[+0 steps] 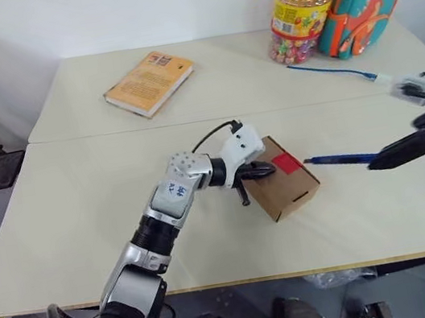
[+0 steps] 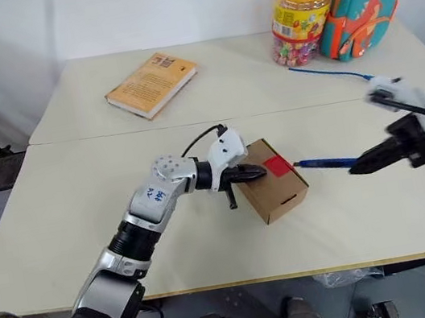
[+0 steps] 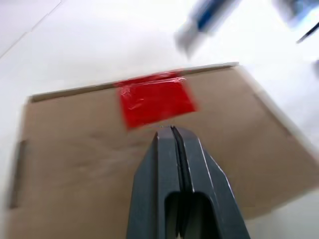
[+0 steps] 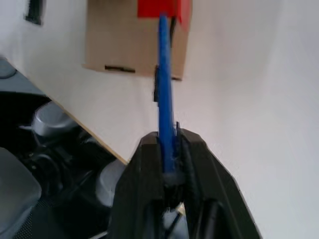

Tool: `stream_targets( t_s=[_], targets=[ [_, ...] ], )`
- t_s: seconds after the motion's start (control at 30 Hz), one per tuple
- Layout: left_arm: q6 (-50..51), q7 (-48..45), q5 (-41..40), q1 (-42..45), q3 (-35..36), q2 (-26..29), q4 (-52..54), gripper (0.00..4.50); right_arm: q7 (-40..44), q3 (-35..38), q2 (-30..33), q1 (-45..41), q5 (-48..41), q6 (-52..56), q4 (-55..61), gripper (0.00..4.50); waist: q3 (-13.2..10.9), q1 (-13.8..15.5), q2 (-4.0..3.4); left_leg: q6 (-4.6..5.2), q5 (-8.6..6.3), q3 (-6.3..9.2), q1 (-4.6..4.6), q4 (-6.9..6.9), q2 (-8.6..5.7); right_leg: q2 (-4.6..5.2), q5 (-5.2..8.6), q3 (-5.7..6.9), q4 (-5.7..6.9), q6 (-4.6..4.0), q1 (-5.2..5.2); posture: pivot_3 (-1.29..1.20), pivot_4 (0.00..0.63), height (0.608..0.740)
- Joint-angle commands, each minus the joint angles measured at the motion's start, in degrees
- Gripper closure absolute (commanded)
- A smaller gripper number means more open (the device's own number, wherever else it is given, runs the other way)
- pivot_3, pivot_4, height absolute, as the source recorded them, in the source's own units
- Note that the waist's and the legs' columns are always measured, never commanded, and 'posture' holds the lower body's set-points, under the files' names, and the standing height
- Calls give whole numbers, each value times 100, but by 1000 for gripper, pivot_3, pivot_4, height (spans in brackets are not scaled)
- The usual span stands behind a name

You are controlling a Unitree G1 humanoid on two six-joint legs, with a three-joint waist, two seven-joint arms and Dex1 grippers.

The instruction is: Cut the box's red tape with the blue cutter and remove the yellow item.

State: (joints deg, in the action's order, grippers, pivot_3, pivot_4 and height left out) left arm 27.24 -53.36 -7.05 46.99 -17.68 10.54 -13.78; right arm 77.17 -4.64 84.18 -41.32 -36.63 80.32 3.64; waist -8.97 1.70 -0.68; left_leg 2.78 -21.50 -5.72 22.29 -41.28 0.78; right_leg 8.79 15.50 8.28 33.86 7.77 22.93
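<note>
**Currently: cutter lined up on the tape, left gripper moving just above the box**

Landmark is the box, sitting mid-table. Left gripper is moving just above the box's top face just short of the red tape, fingers pressed fully together, holding nothing; it is not bracing the carton. Right gripper is off the box's far side from the left arm, clamped narrow on the blue cutter, whose tip points at the tape edge but stands a little clear of it in the head views. Box flaps closed, tape looks uncut from here, so the yellow item is presumably inside, not visible.

My read for doing the cut well:
- put the left gripper's downward pressure on the box so it doesn't skid when the tip lands
- bring the tip in along the flap seam under the tape, shallow angle
- drag along the seam, not across the cardboard
- watch for the cutter slipping in the grip; it's held near its tail end.
</note>
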Motion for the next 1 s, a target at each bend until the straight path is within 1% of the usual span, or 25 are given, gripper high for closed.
stream_targets(
  t_s=[0.03,0.07,0.17,0.2,0.23,0.27,0.33,0.4,0.47,0.53,0.63,0.7,0.73,0.8,0.87,0.93,1.0],
  targets=[
    [-353,-228,-330,62,428,199,189,4500,-68,1793,-50,956,-29,-577,173,4362,-22,-17,-7,5,2,-7,1,-1,1,-2,0,6,0,1,0,0,150,740],
    [-525,-381,-448,100,563,301,220,4500,-87,2504,-276,1363,21,-654,121,4362,-25,-21,-9,10,5,-13,1,-3,0,-1,-1,9,1,2,0,0,150,740],
    [-743,-653,-735,174,874,496,266,4500,-221,3938,-919,2275,105,-941,173,4362,-29,-19,-3,17,11,-25,-2,-6,3,-10,-1,11,2,3,0,0,150,740],
    [-746,-771,-846,161,979,602,305,4500,-373,4306,-1238,2597,173,-1126,225,4362,-30,-11,-1,18,14,-26,-6,-7,3,-10,-1,10,3,3,0,0,150,740],
    [-684,-867,-909,95,1077,787,341,4500,-654,4627,-1693,2932,311,-1467,238,4362,-31,-4,3,18,17,-22,-7,-6,3,-12,-1,11,3,3,-5,0,150,740],
    [-636,-927,-948,45,1128,918,363,4500,-859,4825,-2002,3157,394,-1715,256,4362,-33,-4,13,17,20,-17,-10,-7,3,-13,-1,12,4,3,-10,0,150,740],
    [-626,-1095,-896,-307,1179,1395,439,4500,-1477,4829,-2872,3588,951,-3273,112,4362,-31,-21,10,14,22,-17,-18,-5,1,-17,-1,10,3,3,-19,0,150,740],
    [-721,-1105,-794,-603,1203,1726,439,4500,-2027,4726,-3417,3651,1209,-4007,-54,4362,-34,-46,-6,11,23,-29,-32,4,-11,-18,0,3,2,4,-24,0,150,740],
    [-726,-1016,-742,-892,1242,1943,475,4500,-2521,4508,-3807,3549,1467,-4610,-369,4362,-53,-65,-38,8,26,-56,-48,15,-15,-19,0,-21,1,5,-23,0,150,740],
    [-669,-908,-741,-1172,1290,2054,582,4500,-2877,4236,-4137,3451,1768,-5406,-802,4362,-55,-102,-36,6,30,-83,-73,27,-13,-22,1,-52,7,6,-23,0,150,740],
    [-641,-701,-713,-1441,1286,2044,808,4500,-3361,3980,-4346,3305,2033,-5954,-1460,4362,-57,-104,-33,1,32,-89,-93,30,2,-25,1,-64,11,5,-34,0,150,740],
    [-629,-503,-624,-1583,1253,2033,944,4500,-3362,3866,-4345,3302,1883,-5640,-1625,3622,-57,-94,-33,1,32,-89,-96,31,9,-23,1,-72,12,5,-35,0,150,740],
    [-551,-414,-621,-1634,1251,2022,1010,4500,-3400,3809,-4334,3311,1919,-5769,-1677,3429,-56,-94,-34,2,32,-90,-96,32,11,-23,1,-75,12,5,-34,0,150,740],
    [-363,-329,-698,-1781,1233,2000,1261,4500,-3623,3767,-4260,3302,2114,-6252,-1747,2778,-57,-106,-34,2,32,-93,-98,34,11,-23,1,-77,12,5,-34,0,150,740],
    [-241,-262,-732,-1939,1157,1954,1500,4500,-3511,3856,-4167,3273,1993,-6624,-1599,2107,-57,-122,-36,2,32,-98,-100,37,12,-23,1,-81,11,5,-33,0,150,740],
    [-163,-221,-738,-2045,1073,1892,1651,4500,-3088,3868,-4092,3317,1602,-6555,-1206,2107,-57,-150,-36,2,32,-100,-104,39,13,-23,1,-84,12,5,-33,0,150,740],
    [-107,-149,-727,-2104,997,1811,1729,4500,-2711,3688,-4027,3428,1295,-6338,-737,2107,-57,-166,-36,2,32,-102,-107,39,15,-24,1,-88,14,5,-33,0,150,740]
  ],
)
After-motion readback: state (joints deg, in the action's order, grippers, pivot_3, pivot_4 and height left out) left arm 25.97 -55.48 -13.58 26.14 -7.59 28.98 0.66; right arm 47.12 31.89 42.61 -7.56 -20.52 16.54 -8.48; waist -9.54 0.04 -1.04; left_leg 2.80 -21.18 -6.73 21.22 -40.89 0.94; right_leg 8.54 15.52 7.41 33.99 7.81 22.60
